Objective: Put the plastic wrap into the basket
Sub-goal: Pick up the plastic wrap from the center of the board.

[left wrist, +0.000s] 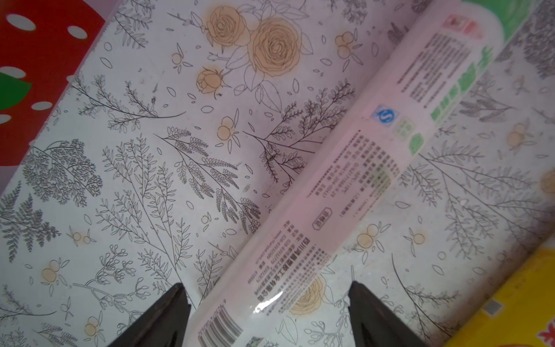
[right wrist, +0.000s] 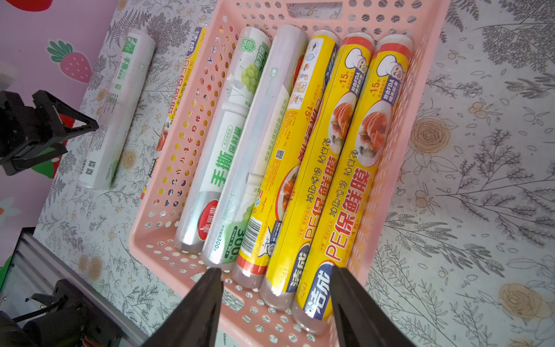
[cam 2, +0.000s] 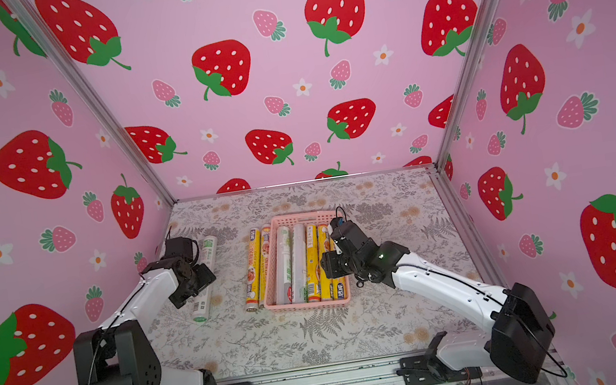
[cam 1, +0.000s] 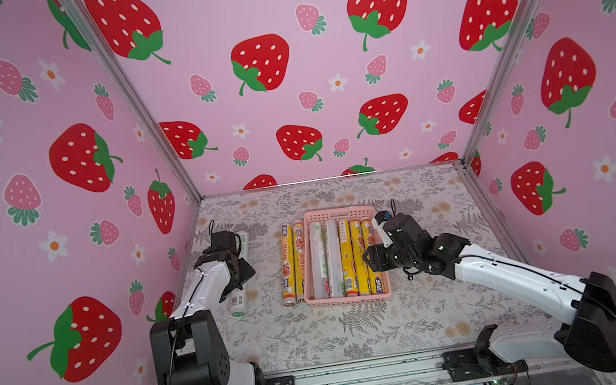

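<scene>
Plastic wrap (cam 1: 341,254) is laid in the basket (cam 1: 350,299) at frame centre; two yellow rolls (cam 1: 287,264) are left beside it. A white roll (left wrist: 345,168) is straddled by the left hand (left wrist: 265,288), spread apart; the right hand (right wrist: 274,270) is held apart, empty.

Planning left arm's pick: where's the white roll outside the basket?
In both top views the white roll lies on the table at the left, beyond the two yellow rolls beside the basket, under the open left end effector.
</scene>
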Controlling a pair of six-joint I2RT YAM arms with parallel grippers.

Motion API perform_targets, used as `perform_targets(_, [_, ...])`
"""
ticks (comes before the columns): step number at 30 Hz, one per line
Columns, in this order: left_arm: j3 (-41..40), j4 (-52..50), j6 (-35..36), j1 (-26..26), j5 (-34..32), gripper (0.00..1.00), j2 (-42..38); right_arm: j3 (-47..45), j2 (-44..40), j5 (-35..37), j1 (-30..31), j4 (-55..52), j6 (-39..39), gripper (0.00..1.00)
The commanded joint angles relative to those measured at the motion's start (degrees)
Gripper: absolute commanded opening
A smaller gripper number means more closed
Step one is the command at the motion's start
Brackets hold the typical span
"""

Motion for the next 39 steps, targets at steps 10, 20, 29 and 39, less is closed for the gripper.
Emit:
perform_targets(10, [-0.02, 1.49, 0.88, 1.15, 10.79, 0.87, 5.35, -1.51, -1.42, 0.44, -0.84, 0.08, 0.79, 0.62])
perform_targets(20, [-2.18, 0.39, 0.15, -0.36, 14.12, 0.82, 4.39, -3.26, -2.78, 0.33, -0.83, 0.69, 0.83, 0.62])
perform_targets(29, [-2.33, -1.28, 0.05, -4.82, 6.98, 0.73, 6.59, -4.34, -5.25, 0.77, -0.83, 0.37, 1.05, 0.62])
perform_targets(39, [-2.27, 0.35, -1.04, -7.59, 3.58, 0.68, 9.27, -4.43, -9.00, 2.70, -0.90, -2.47, 0.69, 0.62])
